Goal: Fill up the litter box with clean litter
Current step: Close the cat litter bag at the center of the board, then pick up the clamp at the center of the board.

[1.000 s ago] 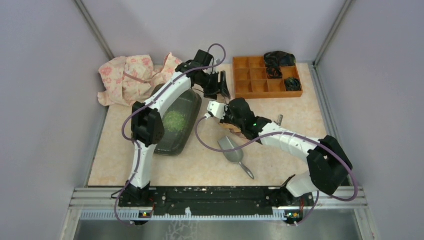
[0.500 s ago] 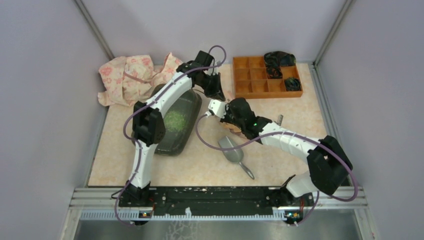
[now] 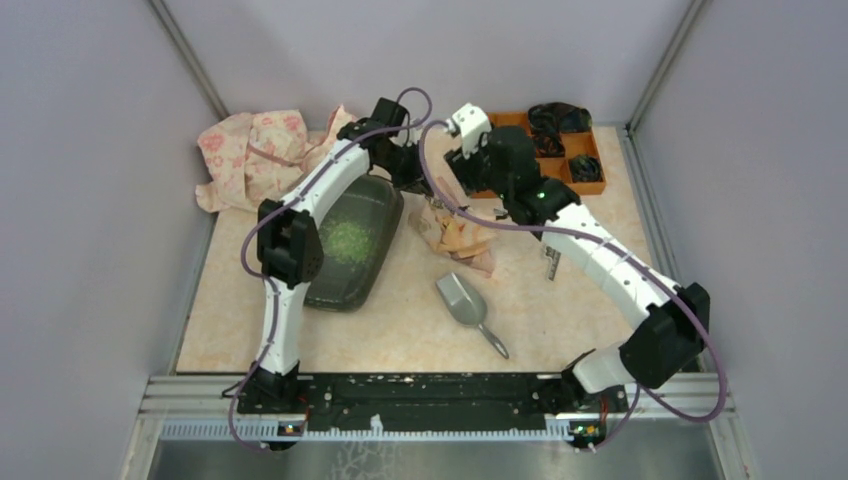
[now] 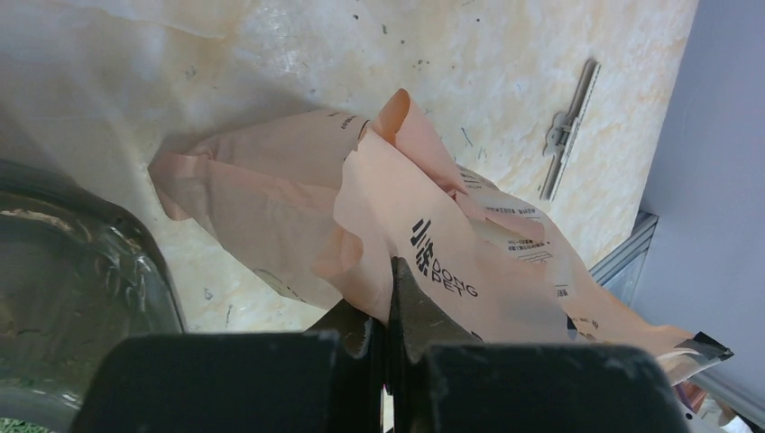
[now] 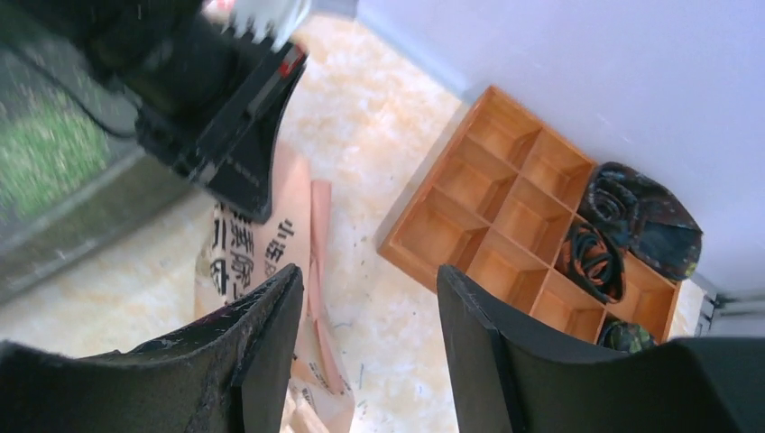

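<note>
Pale lilac walls on three sides, aluminium corner posts (two, slanting), cream marbled tabletop, even light

Bare table around scoop, crumpled bag (beside litter box) blocking centre, organiser tray behind.

Bright even light, soft shadows, blurred foreground

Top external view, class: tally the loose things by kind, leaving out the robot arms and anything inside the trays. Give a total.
Trays: 2 (litter box, orange organiser)
Printed bags: 1 (peach bag)
Cloths: 1 (pink floral cloth)
Scoops: 1 (metal scoop)
Clips: 1 (grey clip)
Total: 6
</note>
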Motion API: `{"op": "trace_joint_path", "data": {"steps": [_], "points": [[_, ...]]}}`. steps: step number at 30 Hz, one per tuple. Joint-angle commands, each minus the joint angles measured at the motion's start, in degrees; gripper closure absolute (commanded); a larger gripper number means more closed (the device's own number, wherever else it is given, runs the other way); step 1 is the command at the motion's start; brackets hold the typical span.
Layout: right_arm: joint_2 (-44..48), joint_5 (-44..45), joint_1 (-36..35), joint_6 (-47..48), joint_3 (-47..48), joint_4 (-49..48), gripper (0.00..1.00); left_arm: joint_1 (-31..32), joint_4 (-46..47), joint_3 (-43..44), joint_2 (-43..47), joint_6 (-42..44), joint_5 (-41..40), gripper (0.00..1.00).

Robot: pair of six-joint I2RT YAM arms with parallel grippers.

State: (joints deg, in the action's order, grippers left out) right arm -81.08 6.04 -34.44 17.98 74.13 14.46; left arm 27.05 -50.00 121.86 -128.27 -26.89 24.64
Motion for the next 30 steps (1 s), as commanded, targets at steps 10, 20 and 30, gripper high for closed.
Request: {"op": "trace_joint_path", "data": {"steps": [10, 20, 30], "points": [[3.76, 23.40, 4.14, -34.05, 7.64, 29.98, 0.45, -2.69, -1.34, 2.39, 2.25, 2.48, 2.45, 1.00], [-5.77, 26.72, 7.25, -50.64, -2.39, 37.14, 0.82, -3.57, 1.01, 0.26, 2.75, 3.52, 5.74, 1.00], [-19.10, 24.22, 12.52, -49.19, -0.99, 37.01, 0.85, -4.07, 4.11, -3.70, 2.76, 3.60, 8.19, 1.00]]}}
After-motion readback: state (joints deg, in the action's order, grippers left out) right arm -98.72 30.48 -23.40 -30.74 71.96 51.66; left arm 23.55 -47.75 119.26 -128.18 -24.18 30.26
